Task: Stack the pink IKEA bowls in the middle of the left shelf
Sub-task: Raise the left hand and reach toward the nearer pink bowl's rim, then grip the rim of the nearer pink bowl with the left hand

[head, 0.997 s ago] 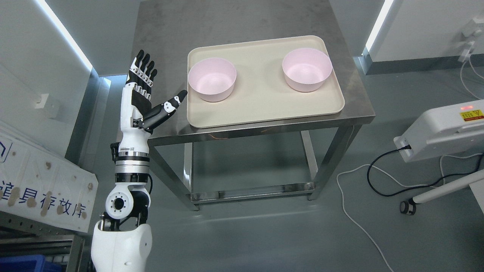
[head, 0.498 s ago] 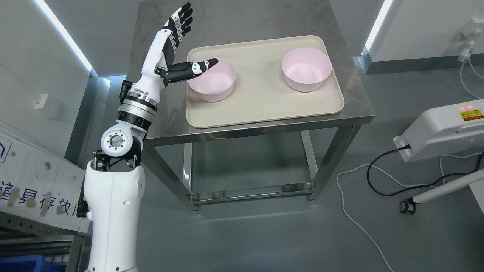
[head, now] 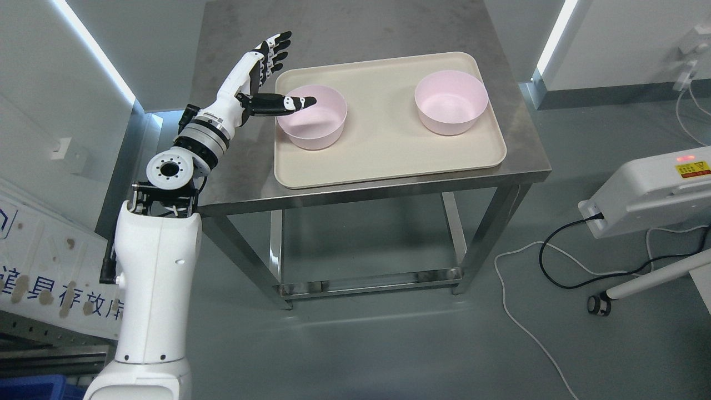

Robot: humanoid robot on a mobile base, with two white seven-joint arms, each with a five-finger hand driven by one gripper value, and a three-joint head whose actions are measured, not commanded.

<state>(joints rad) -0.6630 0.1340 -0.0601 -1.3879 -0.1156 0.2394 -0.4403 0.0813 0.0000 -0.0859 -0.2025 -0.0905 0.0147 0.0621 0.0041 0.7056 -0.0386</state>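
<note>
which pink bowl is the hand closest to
The left bowl on the tray: the left hand's thumb reaches over its rim. The right bowl sits alone, far across the tray.

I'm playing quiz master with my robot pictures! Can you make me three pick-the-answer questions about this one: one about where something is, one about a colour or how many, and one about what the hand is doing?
1. Where do the bowls sit?
A. On the floor
B. On the beige tray
C. On the table's lower rail

2. How many pink bowls are there?
A. One
B. Two
C. Four

3. What is the left hand doing?
A. Open, thumb over a bowl's rim
B. Lifting a bowl high
C. Resting on the floor

Answers: 1 B, both bowls stand on the tray. 2 B, the left bowl and the right bowl. 3 A, fingers are spread and nothing is gripped.
</note>
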